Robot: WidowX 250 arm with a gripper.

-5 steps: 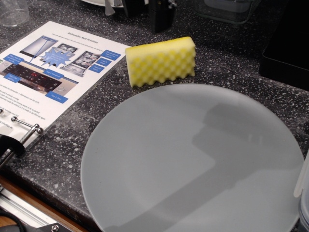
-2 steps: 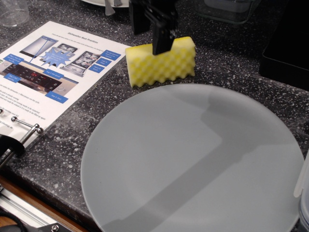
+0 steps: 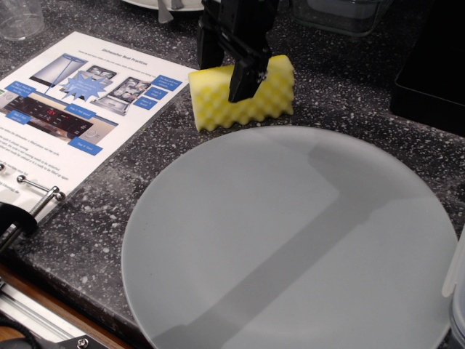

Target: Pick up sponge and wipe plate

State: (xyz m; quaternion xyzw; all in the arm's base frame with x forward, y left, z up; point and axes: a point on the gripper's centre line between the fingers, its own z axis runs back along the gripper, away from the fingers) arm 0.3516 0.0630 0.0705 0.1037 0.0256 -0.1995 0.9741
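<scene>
The yellow sponge point(image 3: 270, 93) lies on the dark speckled counter just behind the plate, its bumpy face toward the camera. The large pale-grey plate point(image 3: 290, 240) fills the front right of the view and has nothing on it. My black gripper point(image 3: 227, 69) comes down from the top of the frame over the sponge's left half. One finger point(image 3: 243, 78) hangs in front of the sponge's bumpy face and the other point(image 3: 209, 45) stands behind its back edge. The jaws are apart and straddle the sponge, which looks unsqueezed and rests on the counter.
A printed sheet lies at the left. A clear glass point(image 3: 18, 18) stands at the top left, a white dish point(image 3: 156, 3) and a clear container point(image 3: 341, 14) at the back, and a black box point(image 3: 429, 65) at the right. The counter's edge runs along the front left.
The gripper has come down from the top of the frame and now straddles the sponge. The sponge and plate have not moved. The arm's shadow has shifted across the plate.
</scene>
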